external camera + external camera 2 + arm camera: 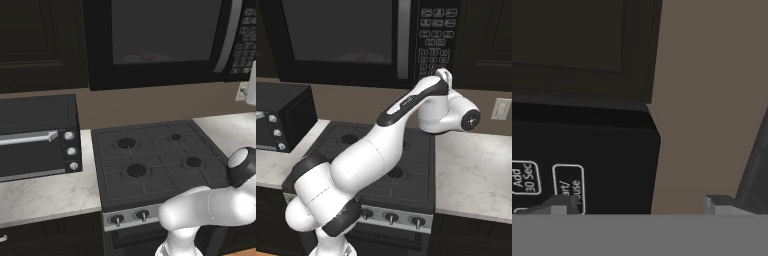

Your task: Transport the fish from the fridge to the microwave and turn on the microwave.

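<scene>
From the left base view I have the microwave [165, 40] as my landmark, hung above the stove [155, 162]. Its door is closed, and through the dark window I can just make out a red-orange smudge on a pale disc, which I take to be the fish [146, 55] resting on the turntable inside. Below and to the left of the microwave sits the toaster oven [37, 137] on the counter [50, 192]. My arm's elbow bulks up at the lower right, under the microwave's keypad [245, 42] end.

In the right base view the arm reaches up from the stove front toward the microwave's right side, and the wrist sits right against the bottom of the keypad [437, 35]. That placement makes sense to me: with the door shut and the fish seemingly inside, what remains is pressing the start button. The handle [403, 37] stands just left of the keypad, clear of the wrist.

In the hand view I am very close to the microwave's lower right corner. The "Add 30 Sec" button [523, 177] and the start/pause button [568, 187] are in front of me, and one grey fingertip [557, 205] lies just below the start/pause label; the other fingertip is off over the brown wall [712, 100]. So the gripper [637, 205] has its fingers spread wide apart, holding nothing. I judge a short push forward, perhaps nudged up a touch, should land that fingertip on the button.
</scene>
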Available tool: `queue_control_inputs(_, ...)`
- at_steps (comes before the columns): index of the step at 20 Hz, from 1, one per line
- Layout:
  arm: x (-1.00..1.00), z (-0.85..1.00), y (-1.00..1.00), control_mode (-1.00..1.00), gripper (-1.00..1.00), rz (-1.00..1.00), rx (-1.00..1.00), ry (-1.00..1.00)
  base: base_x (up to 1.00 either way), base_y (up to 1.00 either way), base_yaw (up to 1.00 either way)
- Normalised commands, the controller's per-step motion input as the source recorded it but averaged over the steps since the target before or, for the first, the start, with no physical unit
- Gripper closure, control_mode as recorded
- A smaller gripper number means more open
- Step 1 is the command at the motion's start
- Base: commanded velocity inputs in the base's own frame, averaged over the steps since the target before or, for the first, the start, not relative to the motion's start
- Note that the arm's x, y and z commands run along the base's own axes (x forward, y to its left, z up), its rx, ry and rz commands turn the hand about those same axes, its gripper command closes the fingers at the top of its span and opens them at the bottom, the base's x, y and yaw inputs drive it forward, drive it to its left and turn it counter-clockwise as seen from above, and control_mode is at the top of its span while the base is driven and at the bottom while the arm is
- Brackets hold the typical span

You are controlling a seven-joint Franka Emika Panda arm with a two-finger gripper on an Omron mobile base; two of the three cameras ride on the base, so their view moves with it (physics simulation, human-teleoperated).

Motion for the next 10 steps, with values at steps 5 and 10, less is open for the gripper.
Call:
queue_control_inputs(5,0.13,-0.02,-0.03,-1.00,-1.00,0.02,0.00,0.00,0.00,0.00,0.00)
queue_control_inputs(10,0.10,-0.02,-0.07,-1.00,-1.00,0.03,0.00,0.00,0.00,0.00,0.00)
